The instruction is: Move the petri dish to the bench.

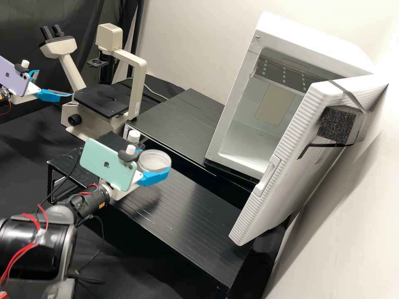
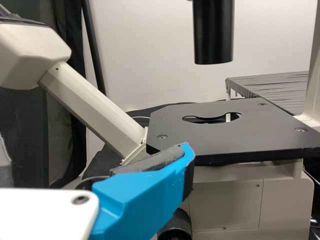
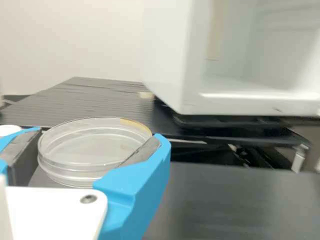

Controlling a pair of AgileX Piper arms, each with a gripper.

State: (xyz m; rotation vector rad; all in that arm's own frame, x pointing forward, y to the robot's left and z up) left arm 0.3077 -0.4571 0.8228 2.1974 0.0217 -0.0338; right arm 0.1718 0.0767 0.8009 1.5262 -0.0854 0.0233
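The petri dish is clear and round, held roughly level above the bench, between the pads of the right gripper. In the right wrist view, the gripper's two blue fingers stand apart by the dish's width, one grey pad pressed to either side of its wall. Seen in the high view, the dish lies across the line of the bench's far long edge, nearer the bench's microscope end than its door end. A white cap stands near that end, just beside the mint phone mounted on the right arm.

Beyond the far edge is a black stand with a slatted top. On it sits a white cabinet, its door wide open and reaching past the bench's far long edge, with a dark foam block strapped to it.

Off the bench's other end stands a cream microscope with a flat black stage. The left gripper hangs beside the stage, its blue fingers spread and holding nothing.
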